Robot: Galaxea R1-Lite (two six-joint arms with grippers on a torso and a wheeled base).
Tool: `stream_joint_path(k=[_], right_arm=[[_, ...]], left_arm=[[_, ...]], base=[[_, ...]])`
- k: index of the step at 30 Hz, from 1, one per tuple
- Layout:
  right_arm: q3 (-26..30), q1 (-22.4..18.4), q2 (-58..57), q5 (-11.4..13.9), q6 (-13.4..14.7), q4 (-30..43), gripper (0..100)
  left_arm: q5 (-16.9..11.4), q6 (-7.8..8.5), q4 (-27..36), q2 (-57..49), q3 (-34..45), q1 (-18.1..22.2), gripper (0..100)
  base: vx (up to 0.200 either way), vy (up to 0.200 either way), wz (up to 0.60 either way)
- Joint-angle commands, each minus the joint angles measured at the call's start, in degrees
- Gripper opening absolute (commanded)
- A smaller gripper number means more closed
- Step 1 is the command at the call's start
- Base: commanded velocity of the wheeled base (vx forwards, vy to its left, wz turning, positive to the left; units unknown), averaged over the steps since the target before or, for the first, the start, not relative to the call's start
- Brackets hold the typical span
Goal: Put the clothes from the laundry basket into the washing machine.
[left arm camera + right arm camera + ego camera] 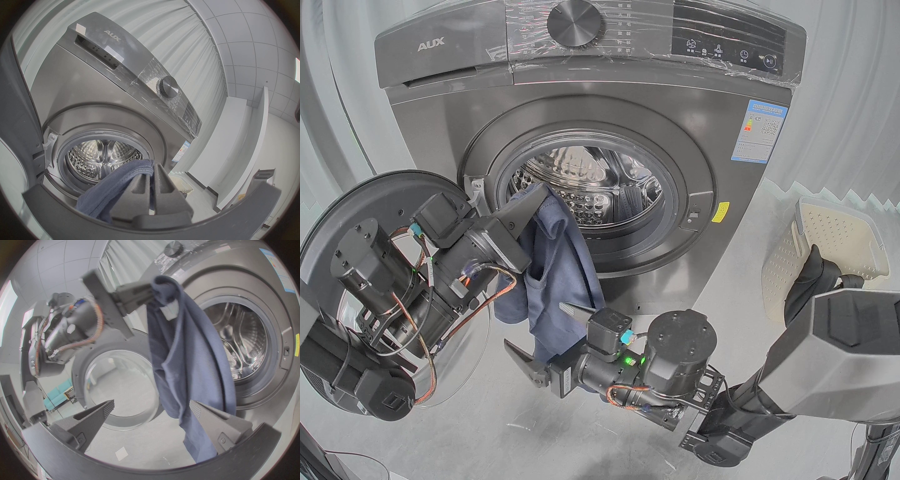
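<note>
Centre left, the left gripper (537, 199), jaws pinching a blue garment (565, 269), hangs it before the open washing machine (650, 125); below centre, the right gripper (534, 325), jaws spread, sits at the cloth's lower end; far right, the laundry basket (844, 237) holds dark clothing (815, 281)

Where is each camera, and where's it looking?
Head: up high, looking down at the washing machine; left gripper and right gripper show.
Left wrist: on the left arm, facing the drum; its gripper's shut on the blue shirt.
Right wrist: on the right arm, facing the hanging shirt; its gripper's open.
All three share the shirt.
</note>
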Motion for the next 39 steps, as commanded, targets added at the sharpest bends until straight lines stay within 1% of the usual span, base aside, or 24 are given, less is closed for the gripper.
stream_joint_path(k=[1,2,4,7,13,15,29,30,39], right_arm=[[0.21,2.35,-2.33,0.57,0.22,-0.04,100],[-0.23,2.35,-2.24,1.19,0.39,-0.13,100],[-1.11,1.56,-1.80,1.63,0.39,-0.04,100],[-3.05,0.59,-1.01,1.72,0.39,0.13,100],[-7.62,-3.80,2.77,1.89,0.39,0.92,100],[-8.76,-4.59,3.56,1.89,0.39,0.92,100],[-12.01,-5.38,5.58,1.54,0.22,0.48,100],[-12.01,-5.38,5.58,1.63,0.22,0.40,0],[-11.48,-4.42,5.06,1.28,0.30,0.40,0]], left_arm=[[0.01,0.05,-0.02,0.41,-0.03,0.03,0],[0.01,0.05,-0.02,0.41,-0.03,0.03,0],[0.01,0.05,-0.02,0.41,-0.03,0.03,0],[0.01,0.05,-0.02,0.32,-0.03,0.03,0],[0.01,0.05,-0.02,0.24,-0.03,0.03,0],[0.01,0.05,-0.02,0.15,-0.03,0.03,0],[0.01,-0.04,-0.02,0.32,-0.03,0.03,0],[0.01,-0.04,-0.02,0.32,-0.03,0.03,0],[0.01,-0.13,-0.10,0.41,-0.03,0.29,0]], base=[[0.000,0.000,0.00],[0.000,0.000,0.00],[0.000,0.000,0.00],[0.000,0.000,0.00],[0.000,0.000,0.00],[0.000,0.000,0.00],[0.000,0.000,0.00],[0.000,0.000,0.00],[0.000,0.000,0.00]])
